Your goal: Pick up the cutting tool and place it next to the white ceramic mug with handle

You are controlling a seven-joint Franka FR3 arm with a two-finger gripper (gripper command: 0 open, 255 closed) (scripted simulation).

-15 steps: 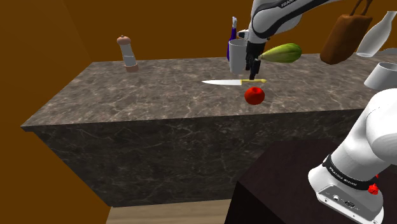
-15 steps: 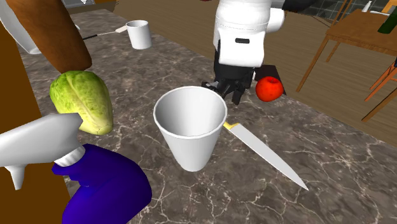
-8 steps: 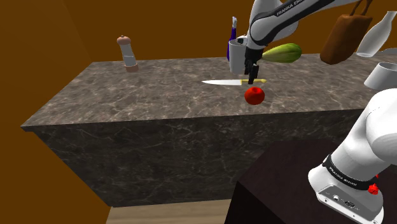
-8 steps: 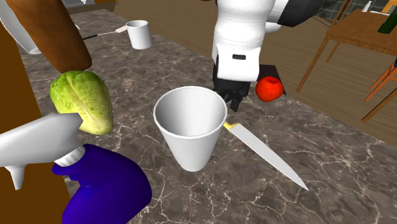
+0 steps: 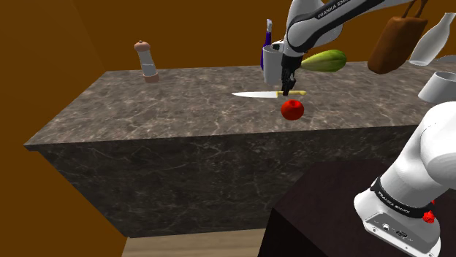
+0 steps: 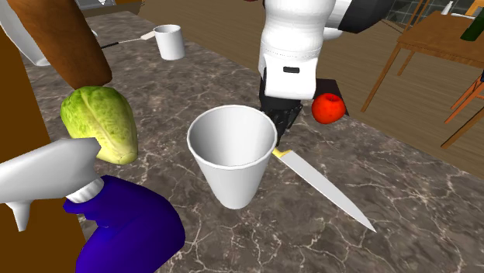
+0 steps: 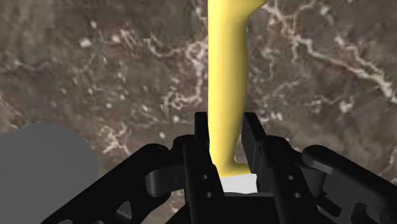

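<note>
The gripper (image 7: pixel 226 130) clamps the knife (image 7: pixel 226 63) by its yellow handle on the tabletop (image 5: pixel 183 102), hemmed between white cup (image 5: pixel 272 64) and red apple (image 5: pixel 292 109). Open marble lies beyond the blade, toward the shoulder view's left.

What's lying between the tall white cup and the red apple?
The knife, seen in the shoulder view; the fingers clasp its yellow handle.

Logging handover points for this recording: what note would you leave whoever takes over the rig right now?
Gripper: low over the counter, shut on the knife by its yellow handle.
The knife lies flat beside a handleless white cup. The white mug stands farther along the counter.
Done: reach and grasp.
Left: lift the knife, carry it over, set it down beside the mug.
</note>
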